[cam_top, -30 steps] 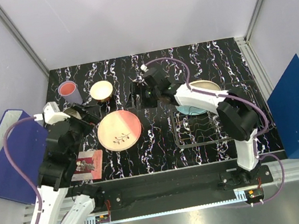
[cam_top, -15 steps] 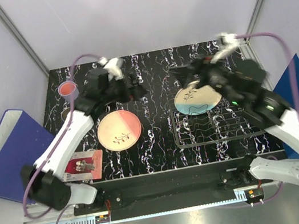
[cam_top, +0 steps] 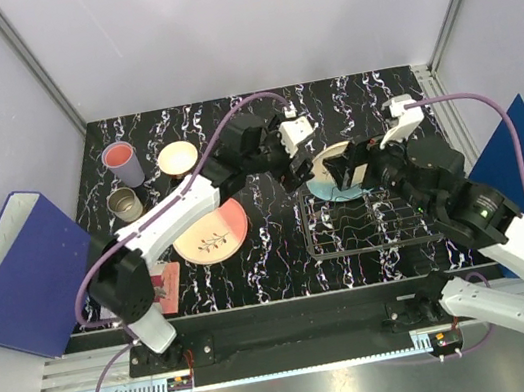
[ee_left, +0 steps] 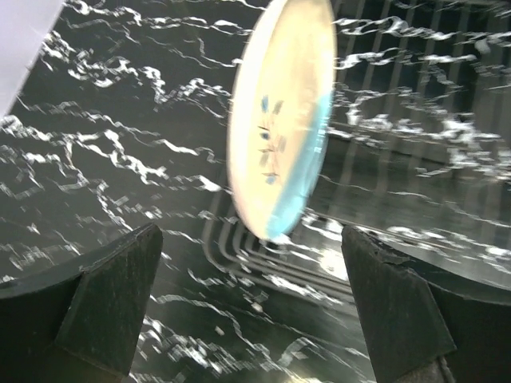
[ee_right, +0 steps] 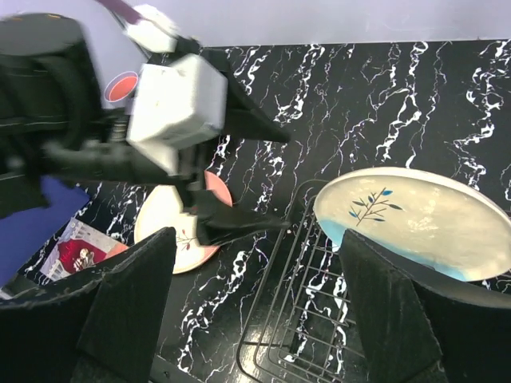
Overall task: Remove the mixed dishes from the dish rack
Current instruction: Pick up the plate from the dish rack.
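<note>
Moved since half a second ago: your left arm has moved a short way from the middle of the counter to the dish rack's left edge, and your right arm has drawn in to the same spot.

Top view.
- Left tool: fingers spread, nothing held, just beside the blue-and-cream plate, which stands in the dish rack.
- Right tool: directly over that plate, hiding most of it. You cannot tell its opening from here.
- To the left of the left tool, partly under its arm: pink-and-cream plate, flat on the counter.
- Further left, well apart and outside the rack: lilac tumbler, cream-lined bowl, small brownish cup, red card.

Left wrist view.
- Left tool: fingers wide apart, empty.
- Plate: straight ahead, on edge, centred between the fingers and blurred. You cannot tell whether anything touches it.
- Rack wires: below the plate, blurred.

Right wrist view.
- Right tool: wide open, empty.
- Plate: ahead, toward the right finger, leaning in the rack.
- Left tool: ahead, toward the left finger, its dark fingers pointing at the plate's rim and apart from it in this view.
</note>
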You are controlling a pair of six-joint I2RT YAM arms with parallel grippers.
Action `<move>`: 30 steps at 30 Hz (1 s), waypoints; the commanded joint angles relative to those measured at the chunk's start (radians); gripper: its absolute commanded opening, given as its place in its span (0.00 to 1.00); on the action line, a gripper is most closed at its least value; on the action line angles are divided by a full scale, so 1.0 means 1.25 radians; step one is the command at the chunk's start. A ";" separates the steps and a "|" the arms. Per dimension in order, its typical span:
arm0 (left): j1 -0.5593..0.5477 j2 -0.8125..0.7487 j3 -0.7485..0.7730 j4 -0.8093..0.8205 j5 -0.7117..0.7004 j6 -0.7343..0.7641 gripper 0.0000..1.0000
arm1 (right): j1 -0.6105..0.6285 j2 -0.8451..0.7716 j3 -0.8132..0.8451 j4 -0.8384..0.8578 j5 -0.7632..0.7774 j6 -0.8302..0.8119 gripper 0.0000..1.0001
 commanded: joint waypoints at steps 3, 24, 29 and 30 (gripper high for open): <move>0.007 0.093 0.016 0.250 0.032 0.106 0.99 | 0.003 -0.069 -0.009 -0.010 0.021 0.015 0.91; 0.008 0.250 0.064 0.386 0.141 0.031 0.35 | 0.001 -0.100 -0.026 -0.007 0.046 0.031 0.90; 0.008 0.230 0.067 0.363 0.145 0.048 0.04 | 0.003 -0.099 -0.033 0.000 0.051 0.031 0.90; 0.008 0.229 0.070 0.358 0.145 0.053 0.00 | 0.003 -0.100 -0.031 0.000 0.051 0.032 0.90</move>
